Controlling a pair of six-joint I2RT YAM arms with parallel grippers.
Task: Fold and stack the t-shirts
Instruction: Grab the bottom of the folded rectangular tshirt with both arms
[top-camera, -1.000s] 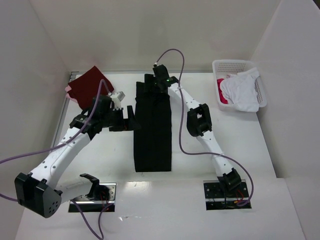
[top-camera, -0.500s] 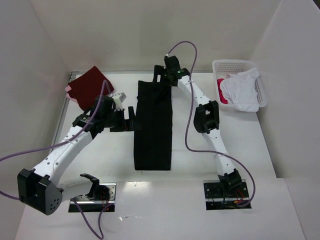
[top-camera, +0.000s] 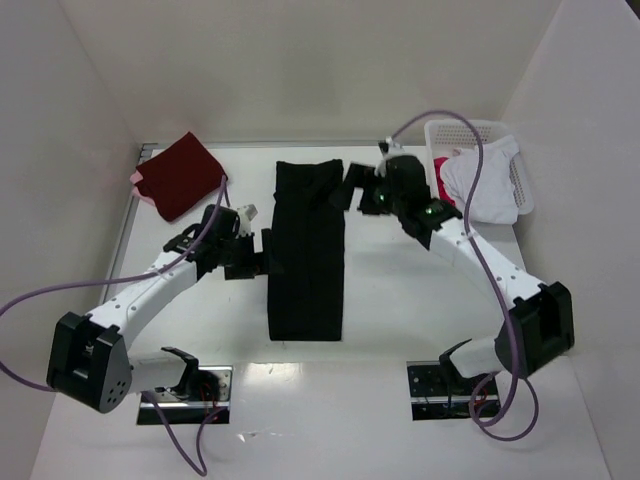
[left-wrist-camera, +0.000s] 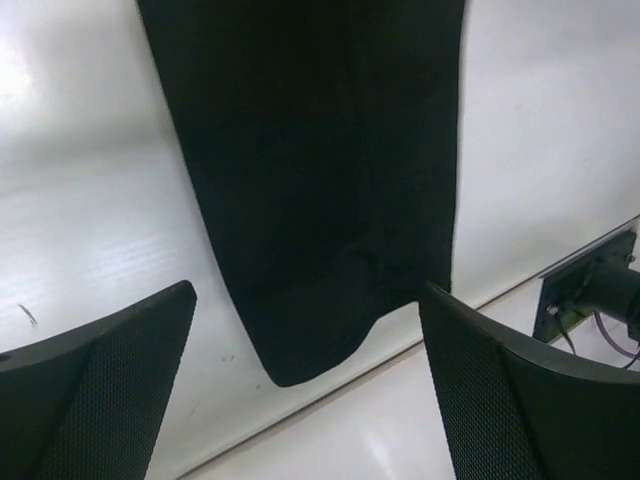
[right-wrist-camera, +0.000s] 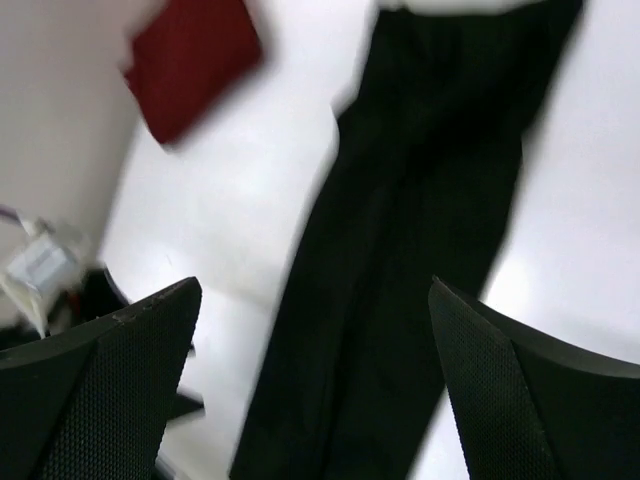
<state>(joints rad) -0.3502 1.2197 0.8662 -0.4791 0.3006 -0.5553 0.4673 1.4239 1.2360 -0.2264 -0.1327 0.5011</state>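
Overhead frame, centre: the black t-shirt (top-camera: 307, 250) lies flat on the white table (top-camera: 400, 300), folded into a long narrow strip running from upper middle to lower middle; its upper end looks slightly rumpled.

The left gripper (top-camera: 252, 254) stands just beside the strip's left edge, about midway along it; its jaws are spread wide and hold nothing. In the left wrist view the rounded end of the strip shows between the two fingers, lying on the table beneath them.

The right gripper (top-camera: 348, 187) stands just beside the strip's upper right corner; its jaws are likewise spread wide and empty. The right wrist view is blurred; it shows the black strip between the fingers.

Upper left of the overhead frame: the dark red t-shirt (top-camera: 182, 175) lies folded, well apart from the black one; a pink cloth edge (top-camera: 137, 181) shows from under its left side.

Upper right: a white perforated basket (top-camera: 470, 128) holds the white t-shirt (top-camera: 485, 180), which drapes over its front rim; a patch of pink-red cloth (top-camera: 441, 166) shows inside, at the left.
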